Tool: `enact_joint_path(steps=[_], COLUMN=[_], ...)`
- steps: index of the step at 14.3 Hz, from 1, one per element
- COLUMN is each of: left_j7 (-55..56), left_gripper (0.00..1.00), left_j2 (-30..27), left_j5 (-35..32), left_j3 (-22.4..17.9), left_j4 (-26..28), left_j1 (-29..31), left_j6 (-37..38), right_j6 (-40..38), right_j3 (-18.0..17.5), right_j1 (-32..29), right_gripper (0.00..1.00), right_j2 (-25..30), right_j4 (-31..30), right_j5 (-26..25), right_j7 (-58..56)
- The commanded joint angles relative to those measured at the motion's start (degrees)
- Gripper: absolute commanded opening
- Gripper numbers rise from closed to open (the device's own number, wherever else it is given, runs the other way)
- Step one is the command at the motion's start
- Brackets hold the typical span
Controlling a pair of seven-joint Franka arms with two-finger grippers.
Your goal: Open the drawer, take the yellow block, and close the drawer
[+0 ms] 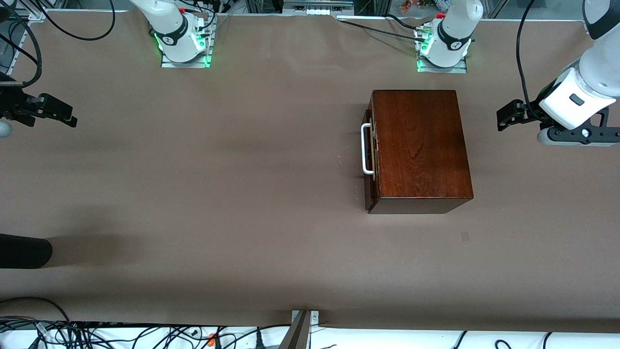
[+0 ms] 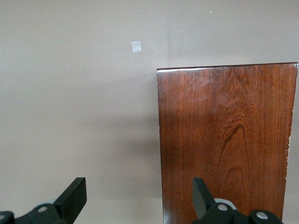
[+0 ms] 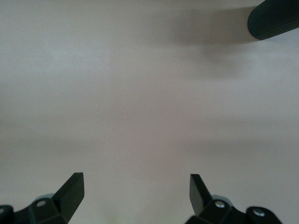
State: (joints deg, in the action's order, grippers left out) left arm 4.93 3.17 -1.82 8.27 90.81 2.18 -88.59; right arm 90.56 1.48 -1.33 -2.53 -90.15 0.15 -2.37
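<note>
The brown paper-covered table (image 1: pixel 242 194) lies mostly bare under me. On it, toward my left arm's end, sits the dark wooden box (image 1: pixel 420 145), its long axis running from my bases toward the front camera. The drawer (image 1: pixel 370 160) is shut, its front facing my right arm's end, and the white bar handle (image 1: pixel 366 148) runs along that same long axis. The yellow block is not visible; I judge it is inside.

My left gripper (image 1: pixel 506 118) hangs over the table beside the box, at the side away from the handle, fingers (image 2: pixel 74 196) spread wide and holding nothing. My right gripper (image 1: pixel 58 114) waits over its own end of the table, fingers (image 3: pixel 72 191) equally wide and empty.

Nothing is started, so opening comes first. To do it well, I should close on the handle's middle and pull straight toward the right arm's end, square to the front, so the tray does not jam.
</note>
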Motion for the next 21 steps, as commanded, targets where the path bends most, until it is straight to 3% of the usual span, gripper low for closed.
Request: enact_joint_path(steps=[1, 19, 21], left_j7=[-1.5, -1.0, -0.6], left_gripper=[1.0, 1.0, 1.0], left_j2=[-0.3, -0.1, 0.0], left_j5=[2.0, 2.0, 1.9], left_j3=[-0.4, -0.4, 1.1], left_j4=[-1.0, -0.8, -1.0], left_j1=[0.0, -0.3, -0.6], left_j6=[1.1, 1.1, 1.1], right_j6=[0.3, 0.3, 0.3], right_j3=[-0.1, -0.1, -0.1], right_j1=[-0.2, -0.2, -0.2], right_gripper=[1.0, 1.0, 1.0], right_j2=[0.2, 0.2, 0.2], right_j4=[-0.4, -0.4, -0.4], right_j5=[0.8, 0.8, 0.8], right_j7=[-0.7, -0.7, -0.7])
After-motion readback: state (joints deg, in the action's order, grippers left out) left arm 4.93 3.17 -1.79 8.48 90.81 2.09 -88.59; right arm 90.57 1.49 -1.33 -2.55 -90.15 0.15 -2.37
